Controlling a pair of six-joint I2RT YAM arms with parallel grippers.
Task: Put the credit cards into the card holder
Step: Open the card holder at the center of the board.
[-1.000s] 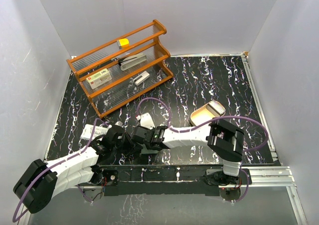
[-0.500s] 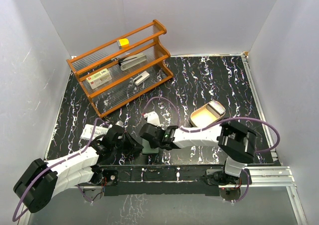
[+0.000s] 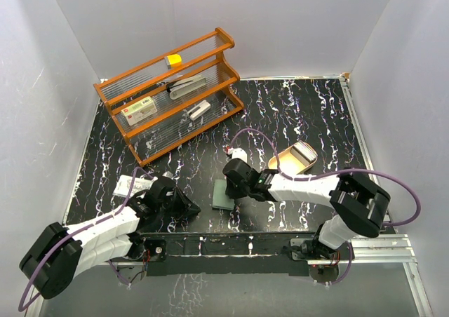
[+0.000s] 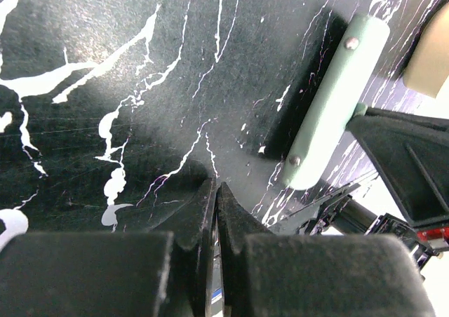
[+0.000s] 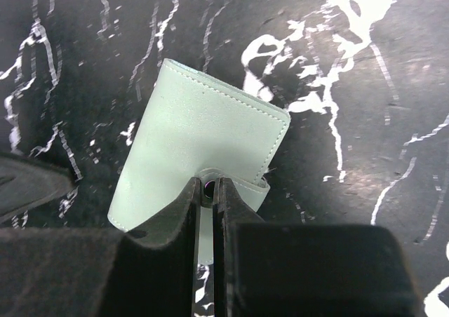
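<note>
The card holder (image 3: pixel 222 195) is a small green folded case on the black marbled table, near the front middle. My right gripper (image 3: pixel 230 182) is over its right edge. In the right wrist view the jaws (image 5: pixel 208 185) are shut on the holder's snap tab, and the pale green cover (image 5: pixel 203 145) spreads out beyond the fingertips. My left gripper (image 3: pixel 188 207) is just left of the holder, low on the table and shut, with nothing seen between its jaws (image 4: pixel 216 191). The left wrist view shows the holder's pale edge (image 4: pixel 335 103). A whitish card (image 3: pixel 130 185) lies beside the left forearm.
An orange wooden rack (image 3: pixel 172 92) stands at the back left, holding a white box with a red label (image 3: pixel 140 110) and small items. A tan oval tray (image 3: pixel 292 160) sits right of the right gripper. White walls enclose the table.
My right gripper has moved right and slightly back, dragging the card holder with it away from the left gripper. The left arm has stayed in place.
</note>
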